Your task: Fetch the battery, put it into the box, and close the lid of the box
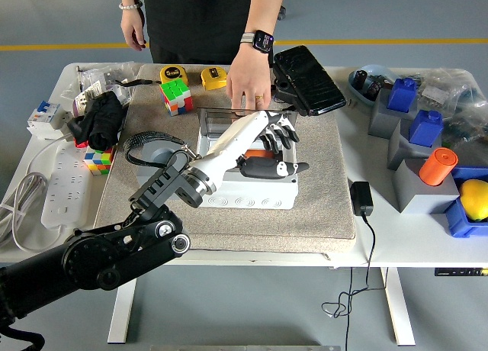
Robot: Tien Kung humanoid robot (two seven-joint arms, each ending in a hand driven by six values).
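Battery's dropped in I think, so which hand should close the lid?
Left, probably. The left hand is already over the box, beside its raised lid, fingers relaxed and holding nothing. The right arm is out of view. A person's hand steadies the lid's far edge.

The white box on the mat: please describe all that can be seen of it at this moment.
The white box looks like a plastic enclosure, rectangular, with round marks along its front wall. It sits near the middle of the grey mat. Its clear lid stands open at the far side, where a person's hand rests on it. The robot's left hand reaches over the opening, fingers spread, hiding most of the inside, but an orange object shows beneath it.
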